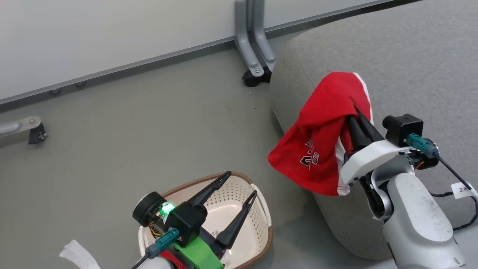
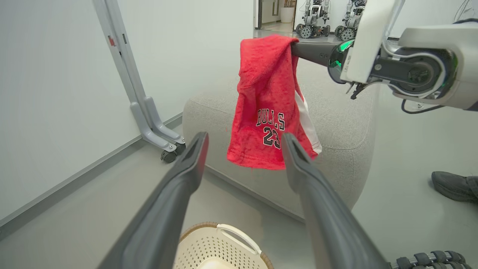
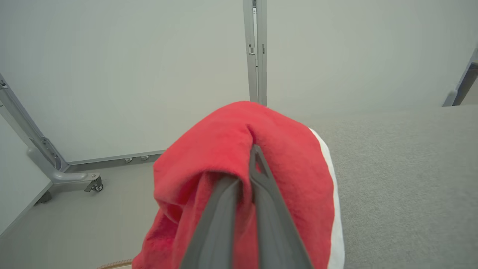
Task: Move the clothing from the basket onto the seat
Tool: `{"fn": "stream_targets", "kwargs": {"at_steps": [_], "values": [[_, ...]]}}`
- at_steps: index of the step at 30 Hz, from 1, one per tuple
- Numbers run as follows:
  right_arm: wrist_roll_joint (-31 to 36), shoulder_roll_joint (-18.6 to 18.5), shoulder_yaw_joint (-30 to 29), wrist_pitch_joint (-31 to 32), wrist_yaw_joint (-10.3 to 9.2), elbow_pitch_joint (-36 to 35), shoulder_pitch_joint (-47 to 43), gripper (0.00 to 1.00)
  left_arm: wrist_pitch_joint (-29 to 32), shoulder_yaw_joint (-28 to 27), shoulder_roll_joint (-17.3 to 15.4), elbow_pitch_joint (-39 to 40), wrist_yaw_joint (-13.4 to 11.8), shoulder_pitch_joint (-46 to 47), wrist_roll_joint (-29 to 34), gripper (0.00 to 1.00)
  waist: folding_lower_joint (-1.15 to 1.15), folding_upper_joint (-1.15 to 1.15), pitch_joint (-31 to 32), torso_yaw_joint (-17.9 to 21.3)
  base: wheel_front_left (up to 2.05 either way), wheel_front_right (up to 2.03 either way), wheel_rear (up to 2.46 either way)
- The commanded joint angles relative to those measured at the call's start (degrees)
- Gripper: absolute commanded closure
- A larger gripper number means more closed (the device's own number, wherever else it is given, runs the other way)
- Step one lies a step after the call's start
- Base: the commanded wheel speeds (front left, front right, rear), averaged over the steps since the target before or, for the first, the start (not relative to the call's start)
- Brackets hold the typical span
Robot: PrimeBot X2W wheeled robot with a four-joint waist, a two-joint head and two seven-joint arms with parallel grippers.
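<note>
Seat corner with a red garment held up beside it

Grey seat (image 1: 410, 56) fills the right side and rests on the grey floor (image 1: 130, 123), in front of a white wall panel (image 1: 93, 33). The cream basket (image 1: 261, 224) stands on the floor to the left of the seat. The red garment (image 1: 321, 127), white-trimmed with dark lettering, hangs clear of the floor at the seat's rounded corner; I cannot tell whether it touches the cushion. The right gripper (image 1: 354, 112) has its fingers (image 3: 269, 209) clenched on the garment's upper fold. The left gripper (image 1: 242, 183) hovers over the basket, fingers (image 1: 213, 186) spread wide and grasping nothing. A dark shoe (image 2: 453, 185) rests on the floor beside the seat.
</note>
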State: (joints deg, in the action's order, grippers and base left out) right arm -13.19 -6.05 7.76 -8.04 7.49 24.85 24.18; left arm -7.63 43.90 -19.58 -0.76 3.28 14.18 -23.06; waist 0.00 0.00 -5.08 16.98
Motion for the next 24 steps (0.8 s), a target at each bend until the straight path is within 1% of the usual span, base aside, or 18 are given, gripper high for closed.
{"fn": "stream_targets", "kwargs": {"at_steps": [1, 7, 13, 18, 24], "values": [[0.4, -0.1, -0.9, 0.4, 0.00, -0.7, -0.8, 1.00, 0.2, -0.1, -0.7, 0.3, -0.2, -0.1, 0.7, 0.00, 0.00, 0.00, -1.7, 5.6, 0.00, 0.00, 0.00], [0.9, -0.1, -4.9, 0.6, 0.00, -2.9, -1.7, 1.00, 1.0, 0.3, -1.3, 1.5, 0.0, 0.9, 0.8, 0.00, 0.00, 0.00, -3.9, 9.6, 0.00, 0.00, 0.00], [1.2, 0.6, -9.1, 0.3, 0.00, -4.1, -1.0, 1.00, 1.9, 0.5, -2.2, 2.9, 0.0, 2.1, 1.1, 0.00, 0.00, 0.00, -6.6, 11.3, 0.00, 0.00, 0.00], [-0.1, 0.8, -12.9, 0.1, 0.00, -3.2, 1.7, 1.00, 2.9, 0.5, -3.0, 4.6, 0.4, 4.0, 1.7, 0.00, 0.00, 0.00, -9.5, 10.8, 0.00, 0.00, 0.00], [-2.6, -0.4, -17.3, -1.3, -0.01, -0.1, 8.7, 1.00, 4.3, 0.1, -4.6, 7.4, 1.1, 7.8, 3.2, 0.00, 0.00, 0.00, -15.4, 8.4, 0.00, 0.00, 0.00]]}}
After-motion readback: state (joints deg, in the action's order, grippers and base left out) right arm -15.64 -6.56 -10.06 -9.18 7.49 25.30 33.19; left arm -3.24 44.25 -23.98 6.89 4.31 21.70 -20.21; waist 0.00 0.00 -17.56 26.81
